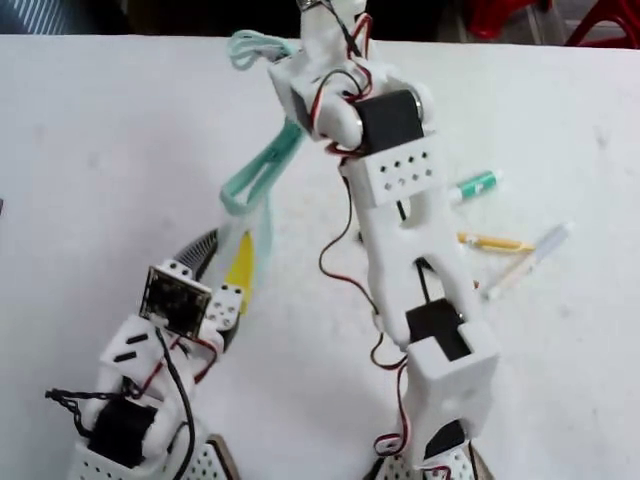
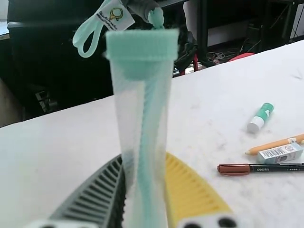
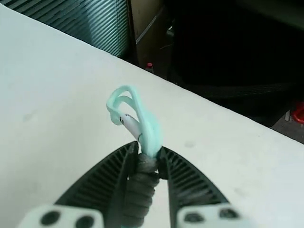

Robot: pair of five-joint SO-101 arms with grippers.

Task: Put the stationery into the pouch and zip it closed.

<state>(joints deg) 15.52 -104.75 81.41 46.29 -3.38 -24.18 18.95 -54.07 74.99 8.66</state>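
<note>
The clear pouch [image 1: 262, 175] with teal trim hangs stretched between both grippers above the table. My left gripper [image 2: 142, 164], one finger grey and one yellow, is shut on the pouch's [image 2: 142, 118] lower part. At the pouch's far end, my right gripper [image 3: 147, 151] is shut on the teal strap cord [image 3: 142, 183], next to a teal loop [image 3: 130, 107]. Stationery lies on the table to the right: a green-capped marker [image 1: 478, 185], a yellow pencil [image 1: 495, 242] and a white pen [image 1: 530, 258]. A brown pen [image 2: 259, 168] lies near them.
The white table [image 1: 100, 180] has free room on the left. The right arm's body [image 1: 410, 230] stretches across the middle, partly above the stationery. Dark furniture and red chair legs [image 1: 520, 18] stand past the far edge.
</note>
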